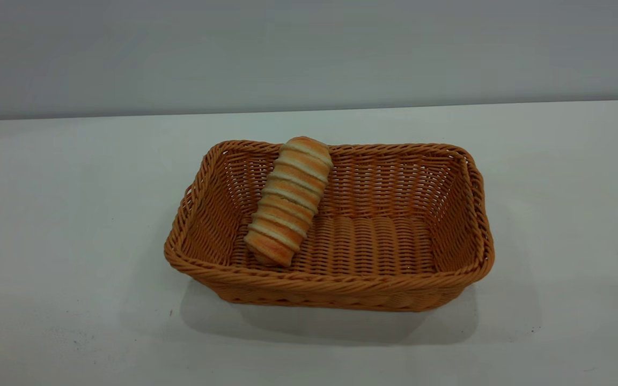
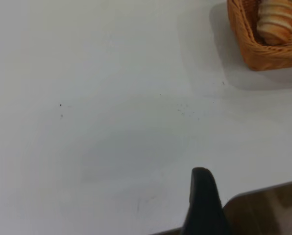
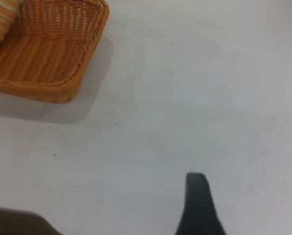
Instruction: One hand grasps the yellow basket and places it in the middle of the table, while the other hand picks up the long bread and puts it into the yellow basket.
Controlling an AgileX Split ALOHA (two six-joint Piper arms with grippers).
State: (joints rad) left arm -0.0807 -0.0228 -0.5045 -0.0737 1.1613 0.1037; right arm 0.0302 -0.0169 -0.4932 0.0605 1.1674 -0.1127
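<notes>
My left gripper (image 2: 205, 205) and right gripper (image 3: 199, 203) hang over the near edge of the table (image 1: 62, 300), well apart from everything; only one fingertip of each shows, so I cannot tell their spread. Farther, mid-table, sits the yellow basket (image 1: 336, 284), the long bread (image 1: 289, 199) propped inside against its far-left wall.

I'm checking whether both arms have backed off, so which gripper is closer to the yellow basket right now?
Cannot tell. Neither gripper shows in the exterior view. Each wrist view sees the yellow basket far off in a corner, across bare table, well beyond the left gripper or right gripper.
</notes>
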